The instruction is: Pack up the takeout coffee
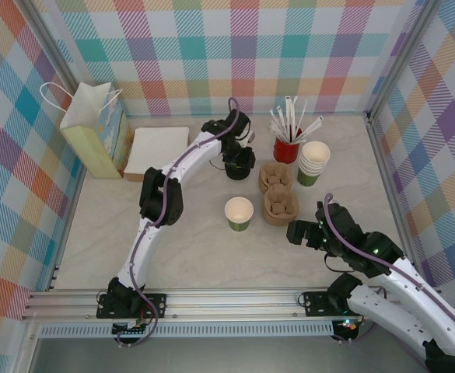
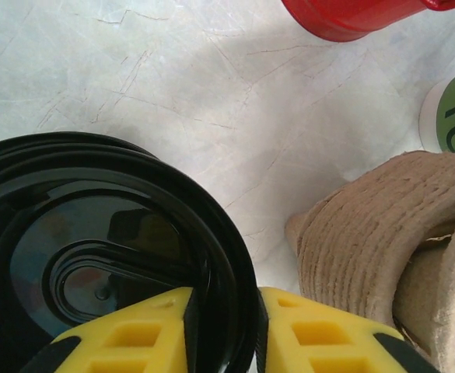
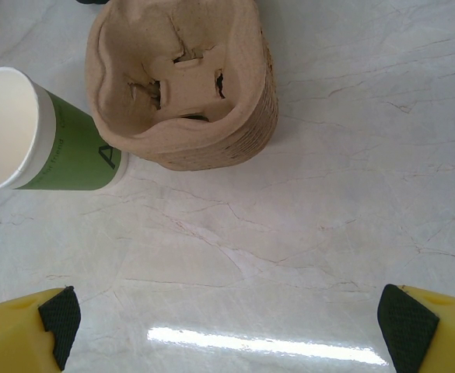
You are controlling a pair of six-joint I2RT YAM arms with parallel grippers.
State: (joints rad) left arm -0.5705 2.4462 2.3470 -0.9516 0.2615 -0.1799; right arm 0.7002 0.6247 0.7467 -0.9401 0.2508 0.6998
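Paper cup (image 1: 239, 212): stands upright near the centre of the top view, mouth open, on bare desk. It sits just left of the brown pulp carriers (image 1: 278, 190), but I cannot tell if they touch.

Surface: desk (image 1: 188, 249) is pale, marble-look, with thin grey-brown veins. It is glossy, and a strip of glare shows low in the right wrist view.

Room: walls (image 1: 211, 54) are pastel plaid in teal, orange, purple and yellow. A metal rail (image 1: 211, 299) runs along the bottom of the frame.

Cup, right wrist view: seen at the left edge (image 3: 71, 155). Olive-green outside with a dark printed letter, white rolled rim, cream inside. The carrier (image 3: 184, 81) is beside it, at top centre.

Black lid (image 1: 240, 165): above the cup in the top view, well apart from it. In the left wrist view (image 2: 95, 256) it is shiny and round, with a raised oval tab. Other black rims show beneath it.

Left gripper (image 1: 239, 154): down over the lid. Its yellow fingers (image 2: 134, 338) are closing on the lid's rim, one each side.

Right gripper (image 1: 301, 231): at lower right of the top view, spread wide and holding nothing. Its fingers (image 3: 33, 326) sit in the bottom corners of its own view.

Also present: white paper bag (image 1: 95, 128) at upper left, flat white box (image 1: 157, 149), red cup of straws (image 1: 287, 146), cup stack (image 1: 314, 162).
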